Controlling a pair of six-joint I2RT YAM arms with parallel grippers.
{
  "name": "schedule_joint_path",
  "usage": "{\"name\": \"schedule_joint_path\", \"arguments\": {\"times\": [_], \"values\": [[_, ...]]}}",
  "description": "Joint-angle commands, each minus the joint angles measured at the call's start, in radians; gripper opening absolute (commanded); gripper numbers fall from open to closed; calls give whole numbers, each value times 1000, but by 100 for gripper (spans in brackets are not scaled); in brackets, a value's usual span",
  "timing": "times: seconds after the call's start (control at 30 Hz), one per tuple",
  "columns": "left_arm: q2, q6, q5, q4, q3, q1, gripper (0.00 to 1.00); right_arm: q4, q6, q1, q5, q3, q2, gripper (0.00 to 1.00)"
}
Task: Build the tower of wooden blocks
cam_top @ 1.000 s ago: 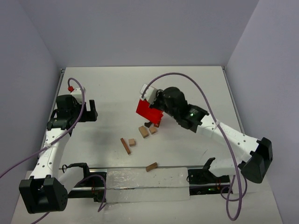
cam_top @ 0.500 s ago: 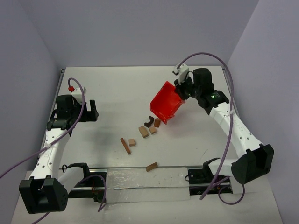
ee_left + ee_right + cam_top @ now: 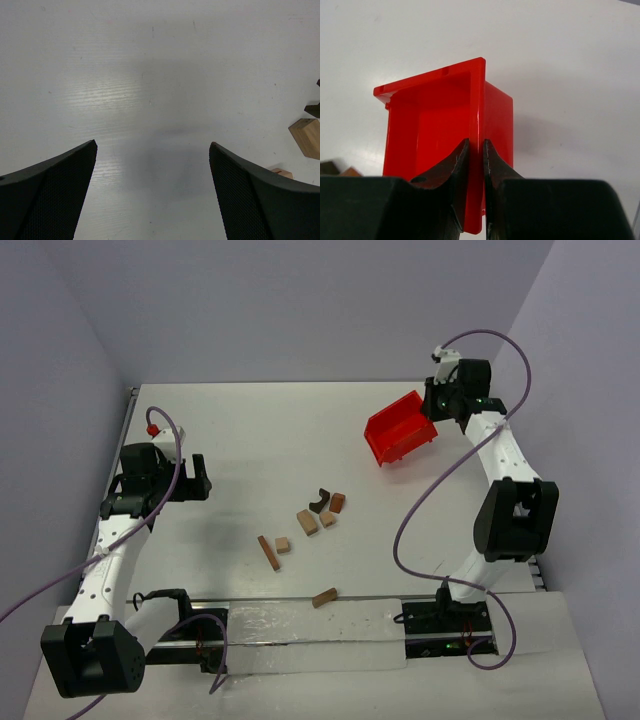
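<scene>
Tabletop (image 3: 250, 440) wood blocks (image 3: 308, 522) lie apart from right claw (image 3: 431, 412) gripping red bin (image 3: 398, 432).

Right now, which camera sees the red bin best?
The right wrist view. There the red bin looks large, and you can see the right gripper shut on its side wall. The top external view shows the bin whole but small, toward the far right. The left wrist view does not show it.

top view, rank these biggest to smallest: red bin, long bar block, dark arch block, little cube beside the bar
1. red bin
2. long bar block
3. dark arch block
4. little cube, though these last two look close
</scene>
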Motion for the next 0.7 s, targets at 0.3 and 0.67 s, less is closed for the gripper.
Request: {"name": "schedule_joint_path", "arguments": {"times": [0.3, 0.67], "values": [[13, 7, 3, 10, 29, 7, 99, 234, 233, -121, 20, 127, 198, 0], [37, 7, 2, 13, 31, 9, 99, 121, 146, -266, -224, 442, 482, 0]]}}
